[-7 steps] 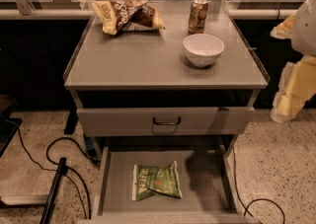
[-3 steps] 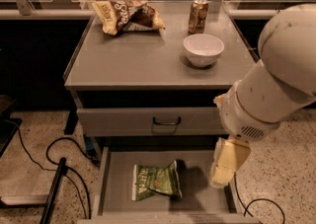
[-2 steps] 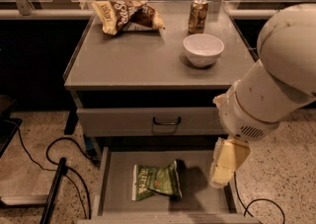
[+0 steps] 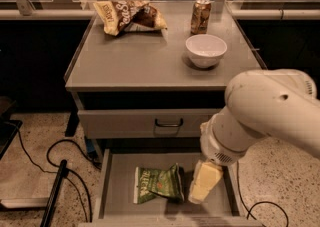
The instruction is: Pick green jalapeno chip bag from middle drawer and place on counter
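The green jalapeno chip bag (image 4: 157,183) lies flat on the floor of the open middle drawer (image 4: 119,191), its white strip to the left. My gripper (image 4: 204,185) hangs at the end of the big white arm (image 4: 265,113). It is low over the drawer, just right of the bag and close to its right edge. I cannot tell whether it touches the bag. The counter (image 4: 150,58) is the grey cabinet top above.
On the counter stand a brown-and-yellow chip bag (image 4: 131,16) at the back left, a can (image 4: 201,16) at the back, and a white bowl (image 4: 206,50) right of centre. A closed drawer front with a black handle (image 4: 168,122) sits above the open drawer. Cables (image 4: 52,158) lie on the floor at left.
The arm came in from the right edge over the drawer. Since then the gripper has moved left and lower, closer to the green bag. The bag has not moved.
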{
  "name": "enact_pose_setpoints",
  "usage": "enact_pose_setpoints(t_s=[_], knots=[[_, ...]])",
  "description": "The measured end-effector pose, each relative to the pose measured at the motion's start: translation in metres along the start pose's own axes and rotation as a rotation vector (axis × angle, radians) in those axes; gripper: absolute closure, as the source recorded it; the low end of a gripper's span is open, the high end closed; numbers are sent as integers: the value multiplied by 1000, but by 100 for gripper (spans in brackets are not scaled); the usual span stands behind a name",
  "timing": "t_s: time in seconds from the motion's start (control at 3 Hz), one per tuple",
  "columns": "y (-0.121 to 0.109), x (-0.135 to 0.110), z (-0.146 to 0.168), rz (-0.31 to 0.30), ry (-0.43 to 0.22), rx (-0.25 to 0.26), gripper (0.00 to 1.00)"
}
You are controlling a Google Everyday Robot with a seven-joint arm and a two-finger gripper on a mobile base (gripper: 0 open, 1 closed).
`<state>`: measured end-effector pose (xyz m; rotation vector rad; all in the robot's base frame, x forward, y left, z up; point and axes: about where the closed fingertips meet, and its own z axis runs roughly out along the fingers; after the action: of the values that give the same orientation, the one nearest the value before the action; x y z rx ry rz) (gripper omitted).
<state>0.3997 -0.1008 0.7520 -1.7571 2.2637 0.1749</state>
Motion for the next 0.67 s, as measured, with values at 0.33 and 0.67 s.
enact_pose_setpoints(t_s=[0.33,0.67], knots=[[-5,-4,48,14,-2,-18,0],[-5,-4,48,14,-2,-18,0]])
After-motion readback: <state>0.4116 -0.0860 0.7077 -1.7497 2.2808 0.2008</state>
